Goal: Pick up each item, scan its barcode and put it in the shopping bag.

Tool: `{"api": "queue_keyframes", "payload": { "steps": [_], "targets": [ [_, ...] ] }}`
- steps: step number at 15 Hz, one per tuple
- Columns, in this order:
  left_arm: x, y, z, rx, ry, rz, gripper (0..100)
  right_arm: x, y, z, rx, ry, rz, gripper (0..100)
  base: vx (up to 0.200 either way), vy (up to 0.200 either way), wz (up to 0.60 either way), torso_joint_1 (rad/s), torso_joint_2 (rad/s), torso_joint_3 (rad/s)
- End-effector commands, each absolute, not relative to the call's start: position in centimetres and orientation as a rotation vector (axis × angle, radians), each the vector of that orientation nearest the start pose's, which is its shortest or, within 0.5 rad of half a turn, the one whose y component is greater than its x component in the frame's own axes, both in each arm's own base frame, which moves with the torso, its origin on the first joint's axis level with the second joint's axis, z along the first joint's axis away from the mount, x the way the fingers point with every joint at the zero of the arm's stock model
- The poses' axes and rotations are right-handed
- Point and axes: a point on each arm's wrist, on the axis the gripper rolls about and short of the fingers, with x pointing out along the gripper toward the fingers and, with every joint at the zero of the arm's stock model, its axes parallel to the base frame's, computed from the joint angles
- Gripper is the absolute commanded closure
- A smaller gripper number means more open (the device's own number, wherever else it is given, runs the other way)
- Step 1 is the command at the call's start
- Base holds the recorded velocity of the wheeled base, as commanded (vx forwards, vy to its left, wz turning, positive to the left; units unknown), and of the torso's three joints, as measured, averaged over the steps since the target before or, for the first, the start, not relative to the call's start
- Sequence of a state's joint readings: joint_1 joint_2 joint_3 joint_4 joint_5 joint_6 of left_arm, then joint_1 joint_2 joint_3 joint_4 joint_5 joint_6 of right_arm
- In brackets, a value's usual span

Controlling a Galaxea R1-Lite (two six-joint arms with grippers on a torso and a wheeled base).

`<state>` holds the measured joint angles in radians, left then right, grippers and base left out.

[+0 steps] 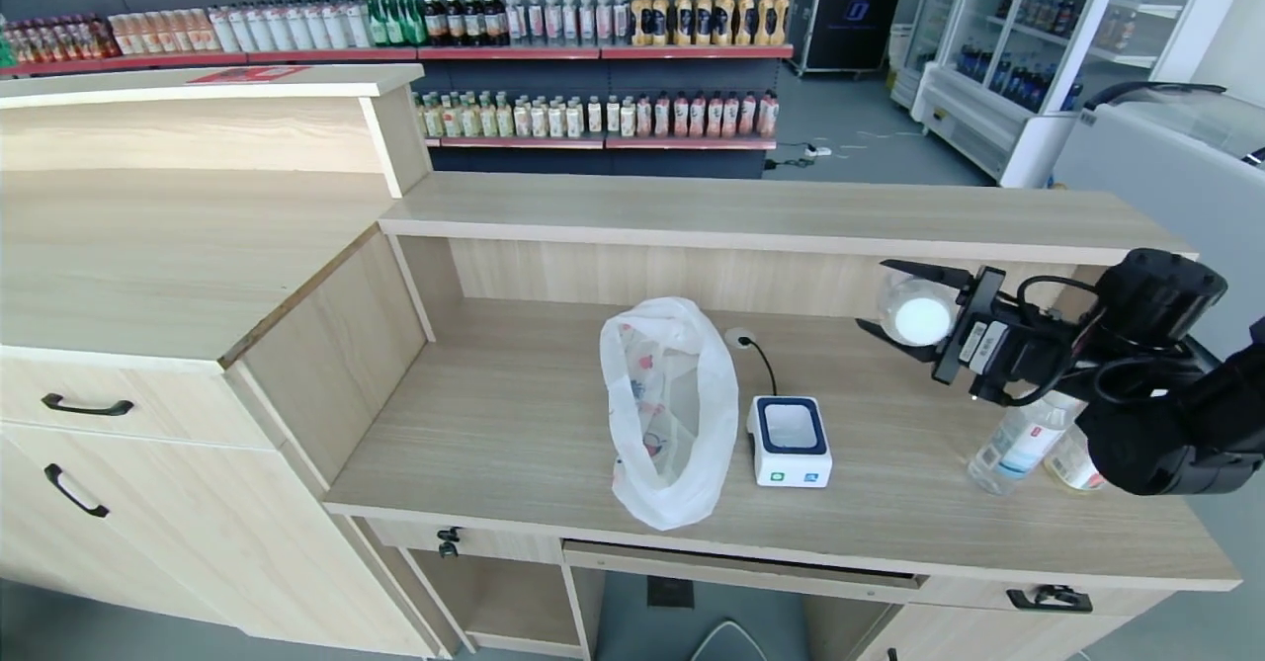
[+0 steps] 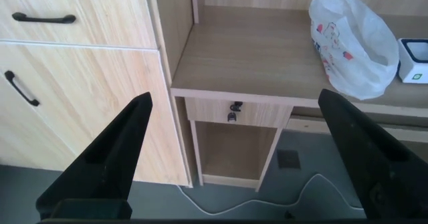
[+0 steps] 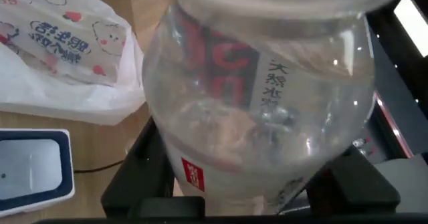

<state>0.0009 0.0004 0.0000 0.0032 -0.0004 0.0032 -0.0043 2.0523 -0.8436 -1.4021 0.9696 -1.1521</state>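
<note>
My right gripper (image 1: 883, 297) is clamped on a clear bottle (image 1: 921, 317) with a red label, held upright in the air above the right part of the wooden counter (image 1: 514, 414), one end turned up toward my head camera. Near and right of it, two more bottles stand on the counter – a taller clear one (image 1: 1018, 439) and a shorter one (image 1: 1072, 465) just beside it – so I count three bottles in all. To the left of the held bottle is the one scanner (image 1: 789, 439), white with a dark rim, its cable running to the far side, and just left of that lies the one shopping bag (image 1: 672, 414), white plastic with its mouth open. My left gripper (image 2: 234, 100) is held high before the counter's near left corner, jaws wide apart and holding nothing. A taller cabinet with one drawer above a door stands on the left. Far behind are two shelf rows of drinks (image 1: 593, 53) – and glass-door coolers (image 1: 1028, 39) on the far right.
</note>
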Motion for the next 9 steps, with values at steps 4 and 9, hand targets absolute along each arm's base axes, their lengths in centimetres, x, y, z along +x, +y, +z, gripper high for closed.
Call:
{"api": "queue_keyframes", "payload": {
  "steps": [4,9],
  "targets": [
    [-2.3,0.0,7.5,0.003,0.003,0.000,0,38.5,1.4,10.9,-1.082,-0.644,0.823,100,0.000,0.000,0.00,0.000,0.00,0.000],
    [-2.3,0.0,7.5,0.003,0.003,0.000,0,39.6,1.5,7.3,-1.072,-0.662,0.878,100,0.000,0.000,0.00,0.000,0.00,0.000]
  ]
}}
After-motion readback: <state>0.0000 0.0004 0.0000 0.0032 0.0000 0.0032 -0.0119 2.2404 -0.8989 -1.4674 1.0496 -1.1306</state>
